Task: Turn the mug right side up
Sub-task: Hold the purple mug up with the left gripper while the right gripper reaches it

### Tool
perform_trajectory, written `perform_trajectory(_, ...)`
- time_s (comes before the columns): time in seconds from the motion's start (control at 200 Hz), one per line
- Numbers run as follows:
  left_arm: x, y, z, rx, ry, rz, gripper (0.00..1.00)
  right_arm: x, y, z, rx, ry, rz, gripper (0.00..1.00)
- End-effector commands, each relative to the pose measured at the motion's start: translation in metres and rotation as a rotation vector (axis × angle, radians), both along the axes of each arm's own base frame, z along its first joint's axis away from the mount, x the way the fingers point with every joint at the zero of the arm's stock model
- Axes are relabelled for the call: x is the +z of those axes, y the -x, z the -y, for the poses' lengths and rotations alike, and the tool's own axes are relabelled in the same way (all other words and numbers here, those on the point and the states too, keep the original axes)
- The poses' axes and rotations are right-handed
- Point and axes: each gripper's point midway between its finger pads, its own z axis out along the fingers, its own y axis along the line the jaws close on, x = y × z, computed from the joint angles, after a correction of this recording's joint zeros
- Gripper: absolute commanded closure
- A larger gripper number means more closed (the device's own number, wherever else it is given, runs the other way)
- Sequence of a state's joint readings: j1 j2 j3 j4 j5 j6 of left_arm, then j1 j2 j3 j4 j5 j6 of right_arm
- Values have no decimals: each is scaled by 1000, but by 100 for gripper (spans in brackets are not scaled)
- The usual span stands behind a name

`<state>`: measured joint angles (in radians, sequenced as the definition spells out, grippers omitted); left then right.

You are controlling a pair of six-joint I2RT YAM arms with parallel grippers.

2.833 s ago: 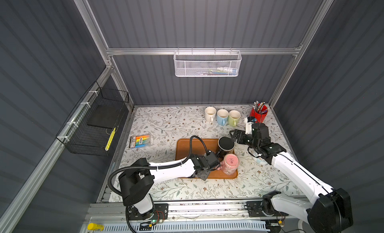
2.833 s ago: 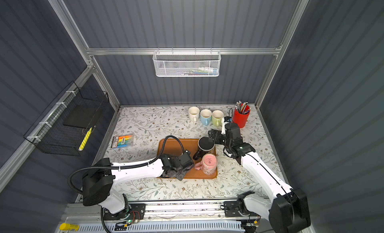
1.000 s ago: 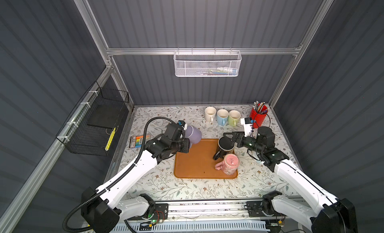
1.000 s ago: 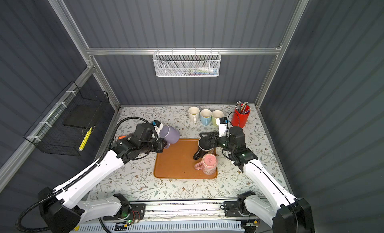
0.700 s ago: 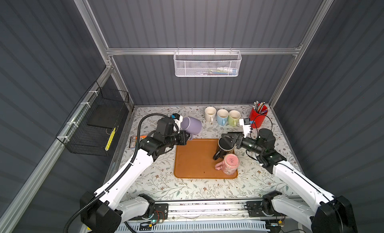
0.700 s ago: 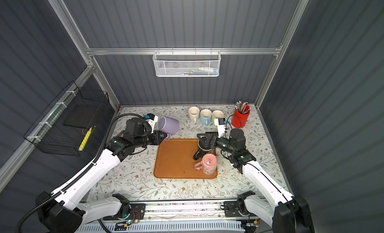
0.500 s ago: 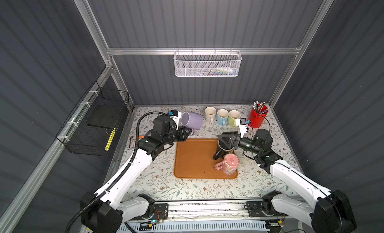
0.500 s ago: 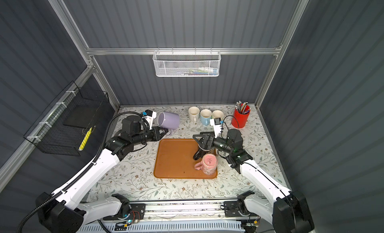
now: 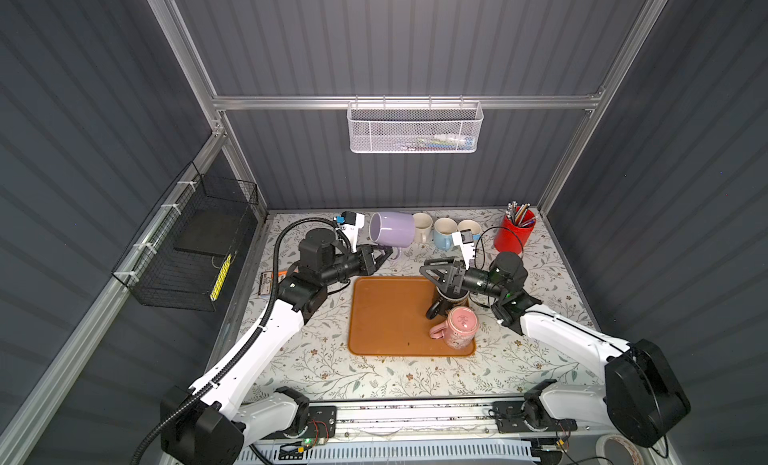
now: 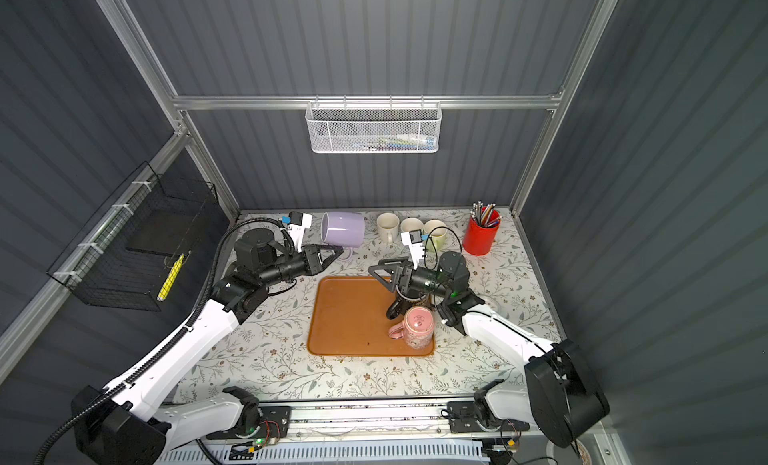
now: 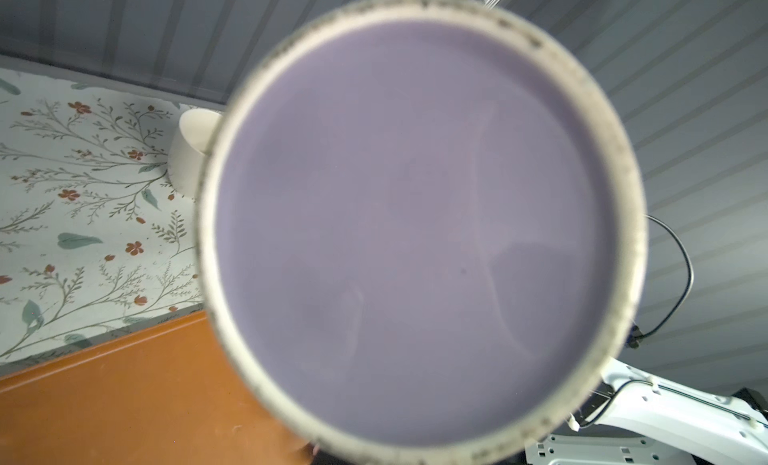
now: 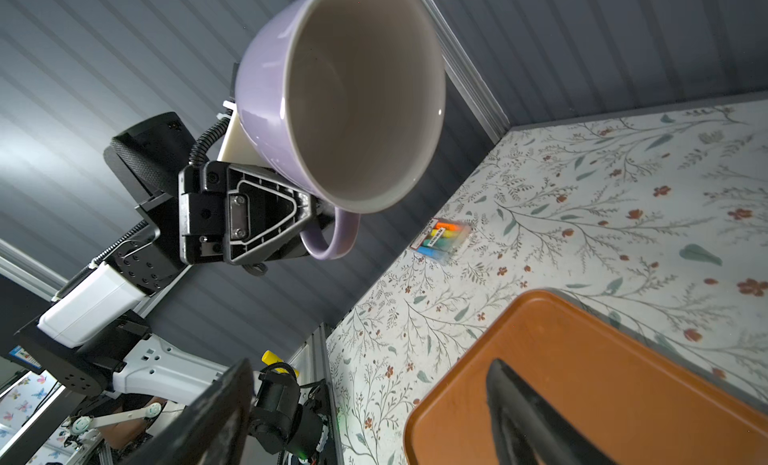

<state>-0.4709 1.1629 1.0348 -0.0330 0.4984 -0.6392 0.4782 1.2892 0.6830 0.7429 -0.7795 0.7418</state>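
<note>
A tray (image 9: 390, 317) sits in the middle of the table (image 9: 316, 359), with a front mug (image 9: 459, 328) and a rear mug (image 9: 451, 300) on its right side. Three cups (image 9: 444, 230) and a pencil pot (image 9: 513, 236) line the back edge. A lifted mug (image 9: 392, 234) hangs sideways in the left gripper (image 9: 384, 253), in the air near the tray's back edge.

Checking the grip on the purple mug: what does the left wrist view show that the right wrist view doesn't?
Left wrist only: the underside of the purple mug, and a cream mug. Right wrist only: the mug's open mouth, the left gripper shut on its handle, a marker pack. Both: the mug, the orange tray, the flowered table.
</note>
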Motion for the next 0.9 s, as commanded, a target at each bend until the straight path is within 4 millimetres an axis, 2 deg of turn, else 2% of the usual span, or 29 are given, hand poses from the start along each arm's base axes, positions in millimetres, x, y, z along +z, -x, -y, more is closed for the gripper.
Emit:
perform_trajectory(0.0,52,10,2,-49,121,154,100,36,6,-7,49,-72,90,14)
perform_trajectory(0.285,69,14,9,-106,195,185,100,62,10,-19,113,-130,139,19)
perform_trajectory(0.625,80,19,12,-147,236,210,100,86,11,-33,187,-173,170,36)
perform_trajectory(0.891,84,21,14,-168,251,224,100,100,6,-40,206,-204,181,45)
